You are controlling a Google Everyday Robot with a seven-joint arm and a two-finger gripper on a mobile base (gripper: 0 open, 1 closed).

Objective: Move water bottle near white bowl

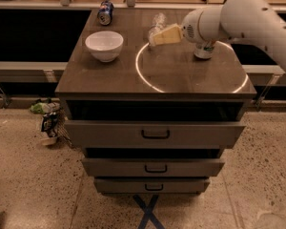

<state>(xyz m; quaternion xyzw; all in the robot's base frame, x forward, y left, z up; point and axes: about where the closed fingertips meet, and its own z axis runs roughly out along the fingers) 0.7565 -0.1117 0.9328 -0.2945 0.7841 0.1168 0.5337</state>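
The water bottle (156,25) is clear plastic and lies on its side at the back middle of the cabinet top. The white bowl (104,45) stands to its left, nearer the front, with a clear gap between them. My gripper (153,40) reaches in from the right on the white arm. Its yellowish tip is right at the bottle's near end, and it partly covers the bottle's lower part. I cannot tell whether it touches the bottle.
A blue soda can (105,12) lies at the back left corner. A silver-green can (203,50) stands under my arm on the right. The cabinet top (181,75) carries a bright ring of light. Several drawers (155,134) stand slightly open below.
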